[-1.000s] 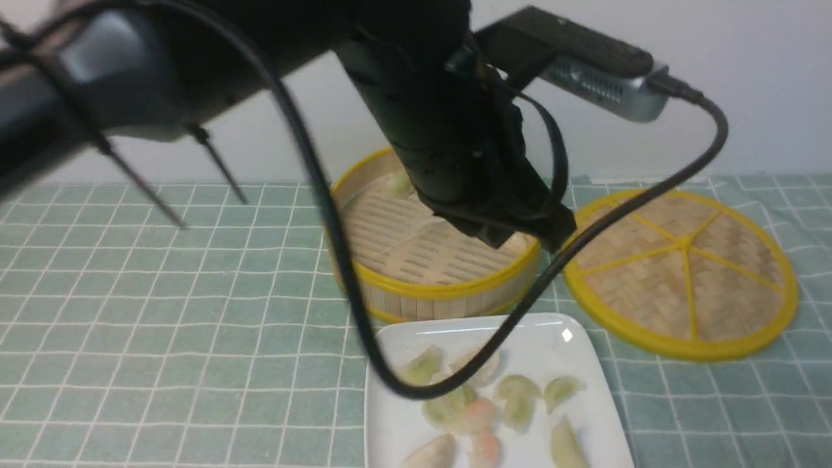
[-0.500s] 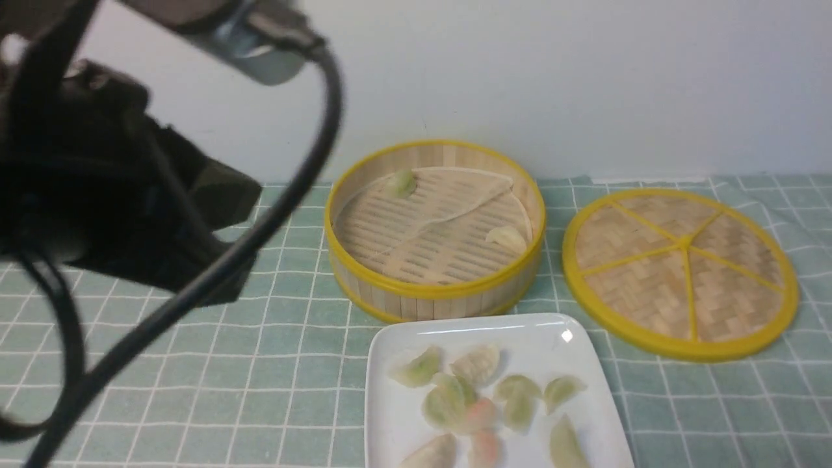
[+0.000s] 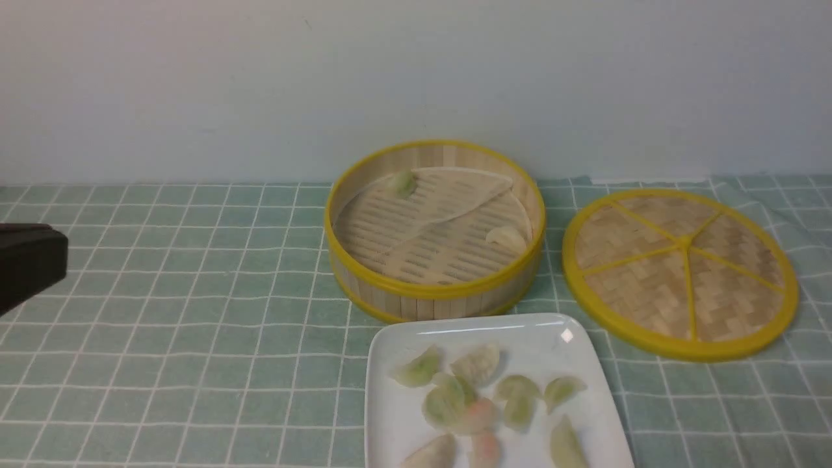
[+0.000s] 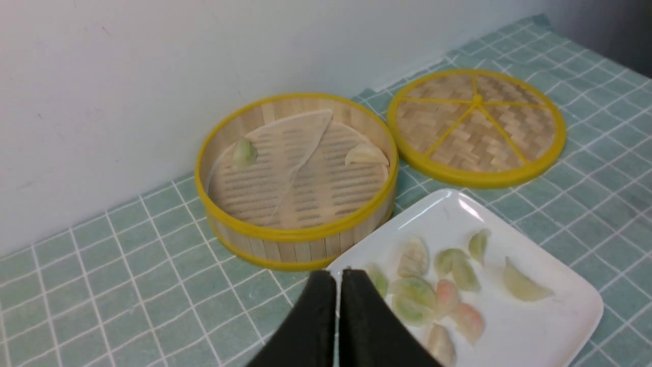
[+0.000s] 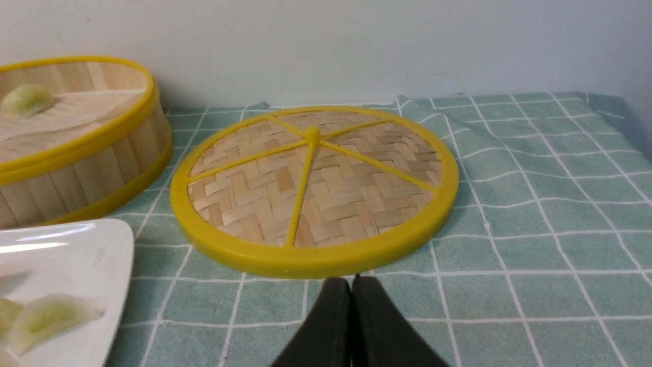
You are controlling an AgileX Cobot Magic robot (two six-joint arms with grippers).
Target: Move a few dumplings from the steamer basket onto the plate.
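The steamer basket [image 3: 434, 296] stands at the back middle and holds a green dumpling [image 3: 402, 184] and a whitish dumpling [image 3: 507, 237]. The white plate [image 3: 539, 335] in front of it holds several dumplings [image 3: 455, 406]. My left gripper [image 4: 338, 275] is shut and empty, held high over the bare cloth, well left of the basket [image 4: 298, 234]. Only a dark part of the left arm [image 3: 26, 263] shows in the front view. My right gripper [image 5: 351, 280] is shut and empty, low over the cloth. It is out of the front view.
The flat woven lid [image 3: 679, 270] lies to the right of the basket, and my right gripper sits well short of its near rim [image 5: 310, 262]. A green checked cloth [image 3: 162, 312] covers the table. A pale wall runs close behind the basket.
My left arm has swung from over the steamer basket to the left, almost out of the front view. The basket now shows in full.
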